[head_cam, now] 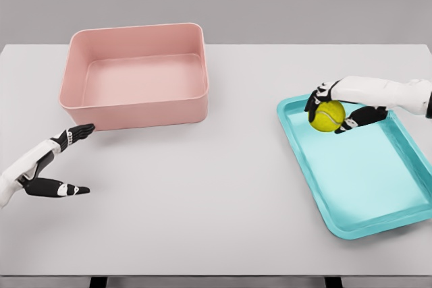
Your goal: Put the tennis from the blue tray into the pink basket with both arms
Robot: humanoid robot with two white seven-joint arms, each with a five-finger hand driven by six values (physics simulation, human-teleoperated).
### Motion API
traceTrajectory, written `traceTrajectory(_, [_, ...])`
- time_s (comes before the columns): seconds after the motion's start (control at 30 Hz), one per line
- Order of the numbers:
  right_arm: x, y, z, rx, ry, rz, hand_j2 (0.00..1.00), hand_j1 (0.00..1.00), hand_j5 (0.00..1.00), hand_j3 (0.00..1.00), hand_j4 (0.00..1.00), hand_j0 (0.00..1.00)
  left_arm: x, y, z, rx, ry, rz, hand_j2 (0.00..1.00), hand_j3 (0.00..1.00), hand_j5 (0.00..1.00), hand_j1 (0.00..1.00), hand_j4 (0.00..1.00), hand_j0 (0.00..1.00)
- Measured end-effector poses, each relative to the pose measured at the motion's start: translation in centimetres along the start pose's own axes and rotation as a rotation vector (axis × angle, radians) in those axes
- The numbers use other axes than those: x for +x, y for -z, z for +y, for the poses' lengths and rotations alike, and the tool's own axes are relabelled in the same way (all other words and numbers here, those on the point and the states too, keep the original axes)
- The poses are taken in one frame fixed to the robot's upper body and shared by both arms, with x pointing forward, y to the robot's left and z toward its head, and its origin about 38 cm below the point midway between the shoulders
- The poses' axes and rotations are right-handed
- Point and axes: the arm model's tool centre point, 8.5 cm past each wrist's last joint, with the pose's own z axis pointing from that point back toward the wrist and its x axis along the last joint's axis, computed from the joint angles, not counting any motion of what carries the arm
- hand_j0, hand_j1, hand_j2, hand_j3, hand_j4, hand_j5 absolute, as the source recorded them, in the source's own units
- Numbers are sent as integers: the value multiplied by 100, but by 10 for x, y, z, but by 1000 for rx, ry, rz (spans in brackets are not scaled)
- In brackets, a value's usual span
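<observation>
Tennis ball (327, 116): yellow-green, round, held at the far left corner of the blue tray (378, 197), apparently just above its floor. Judged light, springy, felt-covered and so not slippery, but prone to roll if released; best taken across its widest part, with fingers on opposite sides. Right hand (335, 109): clasped around the ball, dark fingers curled over the top and left side, thumb beneath on the right; white forearm entering from the right edge, roughly level, above the tray's far rim. Blue tray: shallow, rectangular, turquoise, lying at the counter's (223, 193) right side, slightly skewed, near end close to the front edge. Pink basket (135, 109): deep, rounded rectangle, nothing visible inside, standing toward the far left of the counter, well apart from the tray. Left hand (64, 161): released, holding nothing, fingers extended toward the right, thumb held apart below, hovering near the counter's left edge, just in front of the basket's near left corner.
</observation>
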Motion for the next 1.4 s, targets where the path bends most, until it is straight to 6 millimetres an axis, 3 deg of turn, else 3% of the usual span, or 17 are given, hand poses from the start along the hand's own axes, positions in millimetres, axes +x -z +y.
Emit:
traceTrajectory(0.2, [43,62,7,-14,-15,-191,48,48,48,48,48,48,0,0,-1,-2,-2,0,100,100,100,100,100,100])
traceTrajectory(0.47, [102,163,44,68,-51,-360,48,48,48,48,48,48,1,1,-3,-5,-3,-7,100,100,100,100,100,100])
traceTrajectory(0.57, [113,186,55,100,-53,-371,49,49,49,49,49,49,1,2,-4,-8,-1,-8,100,100,100,100,100,100])
traceTrajectory(0.67, [114,196,62,117,-54,-364,51,51,51,51,51,51,1,2,-7,-15,3,-8,100,100,100,100,100,100])
traceTrajectory(0.77, [115,200,65,123,-55,-363,59,59,59,59,59,59,-1,4,-12,-21,0,-12,100,100,100,100,100,100])
traceTrajectory(0.8, [116,201,65,124,-56,-364,69,69,69,69,69,69,-1,4,-13,-24,3,-12,100,100,100,100,100,100])
traceTrajectory(0.83, [116,201,66,124,-57,-364,88,88,88,88,88,88,-1,5,-14,-27,7,-13,100,100,100,100,100,100])
traceTrajectory(0.87, [116,201,66,125,-58,-365,99,99,99,99,99,99,-1,5,-14,-29,8,-13,100,100,100,100,100,100])
traceTrajectory(1.07, [116,200,61,116,-72,-363,99,99,99,99,99,99,-2,6,-17,-37,15,-14,100,100,100,100,100,100])
traceTrajectory(1.17, [112,190,50,74,-78,-355,100,100,100,100,100,100,-2,7,-18,-37,15,-15,100,100,100,100,100,100])
traceTrajectory(1.27, [108,158,25,3,-136,-346,100,100,100,100,100,100,-2,6,-19,-39,14,-14,100,100,100,100,100,100])
traceTrajectory(1.4, [82,88,36,-25,-154,-287,100,100,100,100,100,100,-2,8,-22,-51,28,-18,100,100,100,100,100,100])
